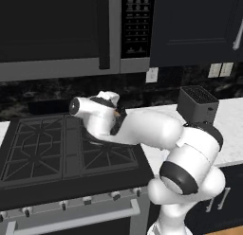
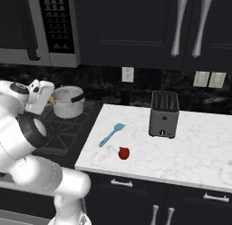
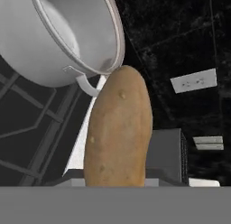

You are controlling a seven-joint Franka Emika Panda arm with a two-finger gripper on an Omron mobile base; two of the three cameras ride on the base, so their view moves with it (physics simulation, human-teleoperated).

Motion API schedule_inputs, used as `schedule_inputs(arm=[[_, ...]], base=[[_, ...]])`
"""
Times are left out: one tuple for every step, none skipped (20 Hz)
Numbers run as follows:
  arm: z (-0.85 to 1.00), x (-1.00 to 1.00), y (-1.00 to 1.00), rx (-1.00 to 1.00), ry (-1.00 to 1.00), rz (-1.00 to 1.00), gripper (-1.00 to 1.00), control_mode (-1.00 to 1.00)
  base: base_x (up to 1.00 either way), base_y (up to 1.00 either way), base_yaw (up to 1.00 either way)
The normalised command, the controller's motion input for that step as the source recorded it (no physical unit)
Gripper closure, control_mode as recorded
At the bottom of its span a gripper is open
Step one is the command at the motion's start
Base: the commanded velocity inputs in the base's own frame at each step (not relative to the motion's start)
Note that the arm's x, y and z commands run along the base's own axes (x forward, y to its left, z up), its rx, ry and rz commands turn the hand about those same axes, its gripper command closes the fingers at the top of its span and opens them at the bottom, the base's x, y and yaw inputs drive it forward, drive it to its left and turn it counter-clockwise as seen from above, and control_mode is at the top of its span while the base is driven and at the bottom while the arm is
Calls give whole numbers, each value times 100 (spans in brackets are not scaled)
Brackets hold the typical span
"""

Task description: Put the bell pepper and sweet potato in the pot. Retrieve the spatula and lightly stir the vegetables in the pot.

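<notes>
My gripper [image 2: 50,101] is shut on the sweet potato [image 3: 118,133], a long brown tuber that rises up the middle of the hand view. It hangs just beside the rim and side handle of the steel pot [image 3: 31,60], whose shiny inside looks bare. In the right base view the pot [image 2: 69,102] stands on the back right burner, with my hand close to its left side. On the white counter lie the teal spatula [image 2: 112,134] and, a little nearer the front edge, the red bell pepper [image 2: 123,153].
A grey toaster [image 2: 164,114] stands on the counter [image 2: 195,147] to the right of the spatula. The gas stove [image 1: 47,149] has raised black grates. A microwave [image 1: 57,30] hangs above the stove, and dark cabinets [image 2: 136,29] hang above the counter.
</notes>
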Motion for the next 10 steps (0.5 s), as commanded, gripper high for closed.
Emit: schedule_inputs(arm=[[24, 100, 21, -27, 0, 0, 100, -100], [10, 100, 8, -21, 0, 0, 100, -100], [6, 100, 0, -20, 0, -1, 100, -100], [5, 100, 0, -19, 0, -2, 100, -100], [9, 96, 0, -21, -1, -2, 100, -100], [4, 82, 0, -18, 0, -2, 100, -100], [0, 63, 0, -15, 0, -2, 100, -100], [0, 56, 0, -16, 0, -2, 100, -100], [-12, 58, 0, -15, 0, -1, 100, -100], [-55, 71, 4, -18, 0, 0, 100, -100]], base=[[0, 0, 0], [0, 0, 0], [0, 0, 0], [0, 0, 0], [0, 0, 0], [0, 0, 0], [0, 0, 0], [0, 0, 0], [0, 0, 0], [0, 0, 0]])
